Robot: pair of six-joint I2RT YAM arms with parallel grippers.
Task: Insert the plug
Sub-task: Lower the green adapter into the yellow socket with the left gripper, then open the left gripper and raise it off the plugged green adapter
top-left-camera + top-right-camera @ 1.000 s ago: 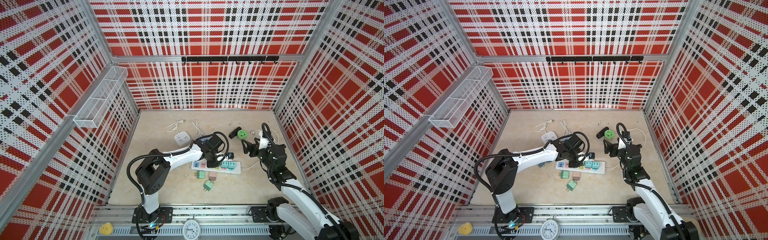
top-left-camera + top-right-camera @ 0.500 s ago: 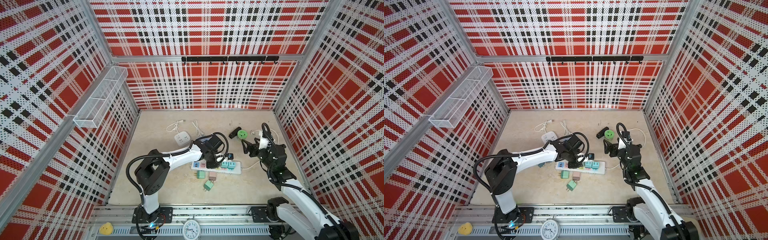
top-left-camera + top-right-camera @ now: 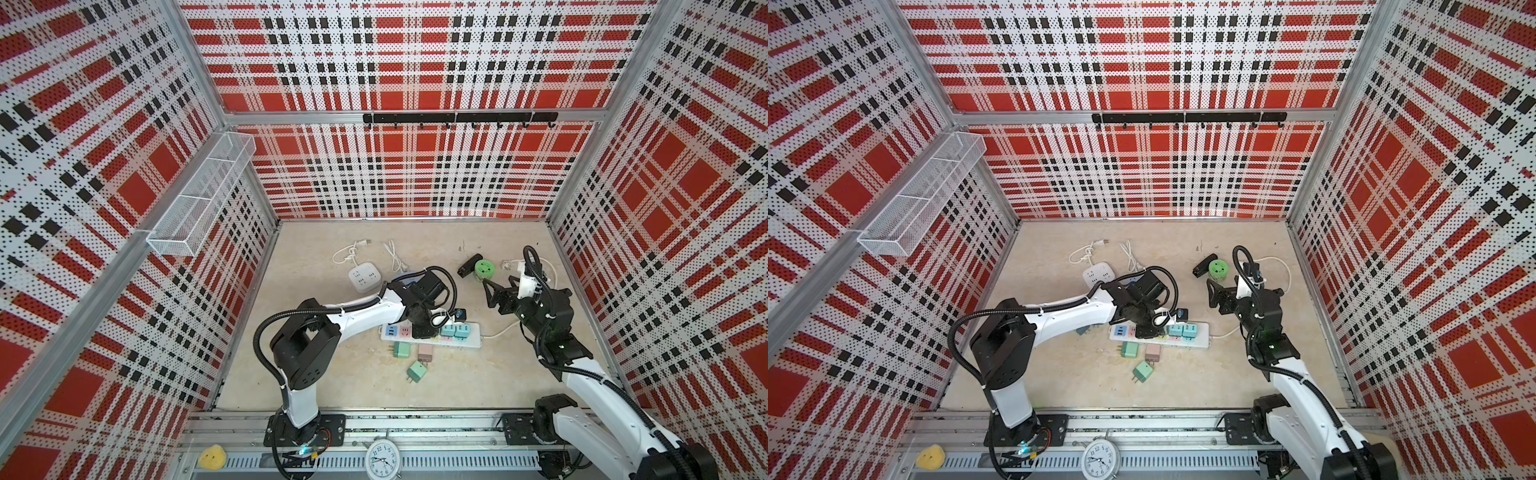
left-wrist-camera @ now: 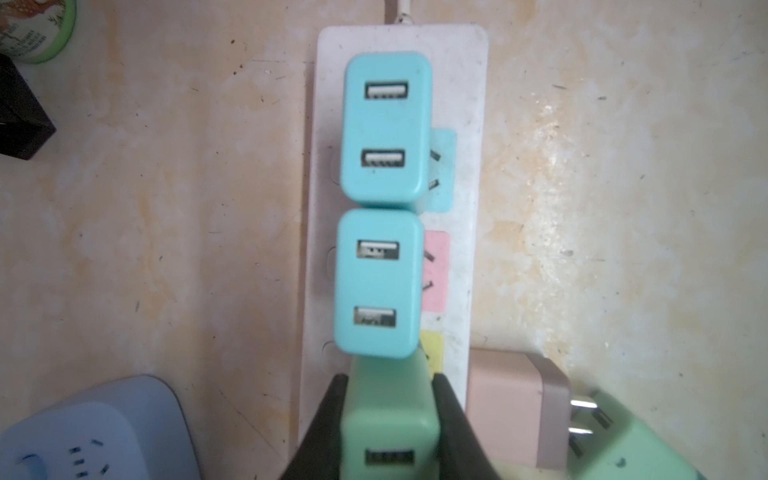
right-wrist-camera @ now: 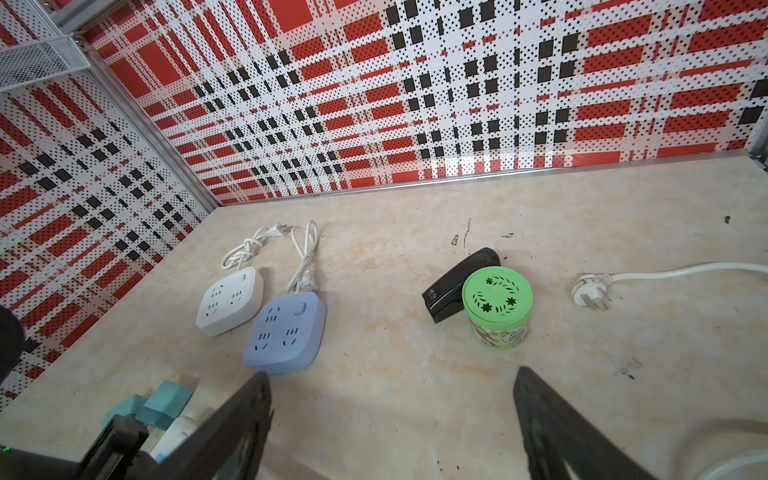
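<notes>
Beige surface [image 3: 478,374], red plaid walls [image 3: 415,166]: left jaws gripped the mint-green plug [image 4: 388,428] over the white power strip [image 4: 461,83], just beside a seated teal charger [image 4: 376,286]; right jaws stood wide and empty, well right. Any tilt, or crowding by that charger, could have jammed the prongs or shoved the loose strip.

Nothing could be read with any certainty. The clock [image 3: 380,456] at the front rail carried dark numerals round its white dial in both top views, too small to make out. In the right wrist view, the black stapler [image 5: 457,286] bore a short white mark near one end, illegible. The green-lidded jar [image 5: 498,328] had printed lettering on its paper label, blurred in both wrist views.
</notes>
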